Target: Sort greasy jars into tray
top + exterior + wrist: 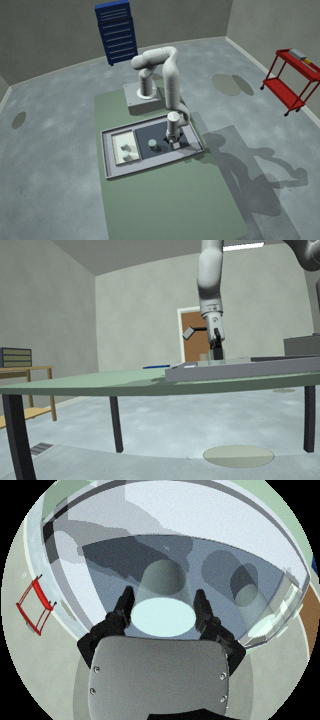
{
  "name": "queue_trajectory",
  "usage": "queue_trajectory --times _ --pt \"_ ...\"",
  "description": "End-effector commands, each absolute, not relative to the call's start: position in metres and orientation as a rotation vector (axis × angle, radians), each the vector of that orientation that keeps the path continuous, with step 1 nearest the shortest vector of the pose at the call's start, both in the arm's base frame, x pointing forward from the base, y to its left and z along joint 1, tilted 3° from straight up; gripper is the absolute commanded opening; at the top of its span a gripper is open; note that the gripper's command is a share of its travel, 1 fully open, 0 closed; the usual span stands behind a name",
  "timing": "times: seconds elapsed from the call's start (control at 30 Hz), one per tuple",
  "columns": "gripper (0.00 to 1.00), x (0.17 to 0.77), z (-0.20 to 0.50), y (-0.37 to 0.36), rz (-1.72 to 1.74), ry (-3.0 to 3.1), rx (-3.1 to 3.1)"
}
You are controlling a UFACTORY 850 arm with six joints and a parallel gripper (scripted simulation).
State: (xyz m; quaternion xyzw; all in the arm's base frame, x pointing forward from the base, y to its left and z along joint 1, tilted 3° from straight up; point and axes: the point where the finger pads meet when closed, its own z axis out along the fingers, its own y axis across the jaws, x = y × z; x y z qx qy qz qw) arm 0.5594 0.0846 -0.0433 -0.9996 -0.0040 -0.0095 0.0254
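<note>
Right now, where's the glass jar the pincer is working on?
Top view: that pale glass jar stands on the right part of the dark drying mat, right of the other mat jar, between the open pincer's fingers, not gripped.
</note>
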Motion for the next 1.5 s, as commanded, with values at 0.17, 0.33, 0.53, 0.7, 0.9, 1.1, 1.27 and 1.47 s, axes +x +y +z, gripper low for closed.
queue_trajectory --times 0.17,0.33,0.53,0.7,0.9,1.1,1.27,1.47 --pt "0.84 0.5604 -0.0425 0.0847 -0.032 -0.012 -3.090" --pt "0.84 0.5604 -0.0425 0.0847 -0.032 -0.012 -3.090" --pt "0.84 0.5604 -0.0425 0.0847 -0.032 -0.012 -3.090" --pt "0.81 0.5604 -0.0425 0.0847 -0.032 -0.012 -3.090" --pt "0.81 0.5604 -0.0425 0.0847 -0.032 -0.012 -3.090" --pt "0.81 0.5604 -0.0425 0.0847 -0.032 -0.012 -3.090" --pt "0.78 0.5604 -0.0425 0.0847 -0.032 -0.012 -3.090" --pt "0.78 0.5604 -0.0425 0.0847 -0.032 -0.012 -3.090"
